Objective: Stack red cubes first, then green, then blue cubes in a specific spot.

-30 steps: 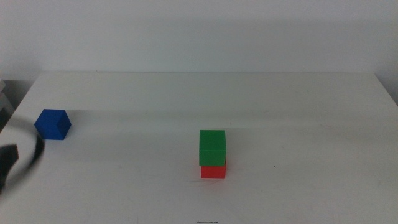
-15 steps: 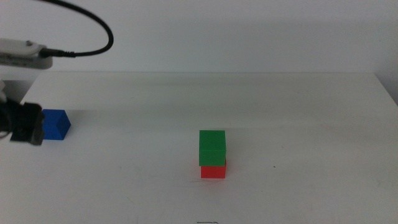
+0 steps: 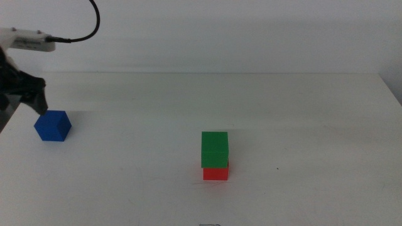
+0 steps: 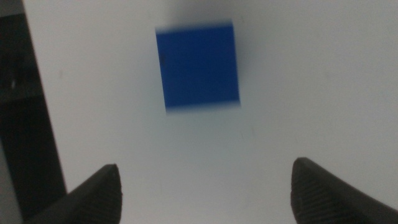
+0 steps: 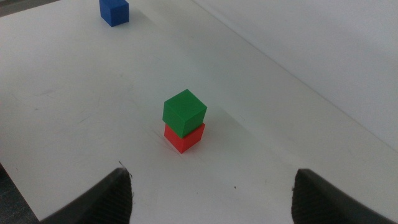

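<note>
Red cube (image 3: 215,173): sits on the white table (image 3: 301,119) near the middle front, at the bottom of a stack of 2; only a thin strip of it shows in the middle view, more of it in the right wrist view (image 5: 185,138).
Green cube (image 3: 214,149): rests directly on the red cube, upright, turned a little relative to it in the right wrist view (image 5: 184,112).
Blue cube (image 3: 53,125): alone on the table at its far left side, well apart from the stack; in the left wrist view (image 4: 198,65) it lies flat, blurred at the edges; in the right wrist view (image 5: 114,10) it is small and far beyond the stack.
Left gripper (image 4: 205,193): above the table near the blue cube, not touching it; its 2 jaws stand wide apart with bare table between them. In the middle view its arm (image 3: 22,88) is at the left edge, just behind and above the blue cube.
Right gripper (image 5: 214,193): off to the side, facing the stack from a distance; jaws spread wide, holding nothing. It is out of the middle view.
Cable (image 3: 94,19): a dark loop above the left arm.
</note>
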Action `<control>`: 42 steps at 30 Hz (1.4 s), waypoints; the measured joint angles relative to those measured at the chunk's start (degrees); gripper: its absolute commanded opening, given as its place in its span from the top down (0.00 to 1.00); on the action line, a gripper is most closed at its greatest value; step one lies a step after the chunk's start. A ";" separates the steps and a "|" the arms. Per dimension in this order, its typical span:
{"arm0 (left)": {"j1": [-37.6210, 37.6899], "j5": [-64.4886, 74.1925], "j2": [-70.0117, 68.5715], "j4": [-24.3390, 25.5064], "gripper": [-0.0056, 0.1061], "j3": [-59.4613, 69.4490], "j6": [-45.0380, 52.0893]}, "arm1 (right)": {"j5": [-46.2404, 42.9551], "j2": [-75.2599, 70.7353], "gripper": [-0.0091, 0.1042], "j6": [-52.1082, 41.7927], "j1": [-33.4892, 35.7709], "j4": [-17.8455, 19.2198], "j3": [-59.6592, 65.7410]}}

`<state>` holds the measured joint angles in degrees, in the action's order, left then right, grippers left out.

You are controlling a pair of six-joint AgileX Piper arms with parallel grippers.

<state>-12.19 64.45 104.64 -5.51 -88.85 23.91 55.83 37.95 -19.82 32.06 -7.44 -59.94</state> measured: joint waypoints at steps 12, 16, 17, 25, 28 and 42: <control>0.00 -0.12 15.56 -1.75 0.12 -11.80 0.30 | 0.00 0.00 0.34 0.00 0.00 0.00 0.00; 0.00 -0.30 17.76 -2.65 0.12 -12.21 1.25 | 0.00 0.00 0.34 0.00 0.00 0.00 0.00; 0.00 -0.37 18.23 -2.75 0.12 -12.20 1.36 | 0.00 0.00 0.34 0.00 0.00 0.00 0.00; 0.00 -1.86 21.47 -3.15 0.20 -12.22 1.70 | 0.00 0.00 0.34 0.00 0.00 0.00 0.00; 0.00 -1.98 21.90 -3.25 0.34 -12.22 1.70 | 0.00 0.00 0.34 0.00 0.00 0.00 0.00; 4.63 5.12 16.19 1.31 0.96 -12.96 1.87 | 0.00 0.00 0.34 0.00 0.00 0.00 0.00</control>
<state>-7.57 69.58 120.83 -4.20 -101.81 25.78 55.83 37.95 -19.82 32.06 -7.44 -59.94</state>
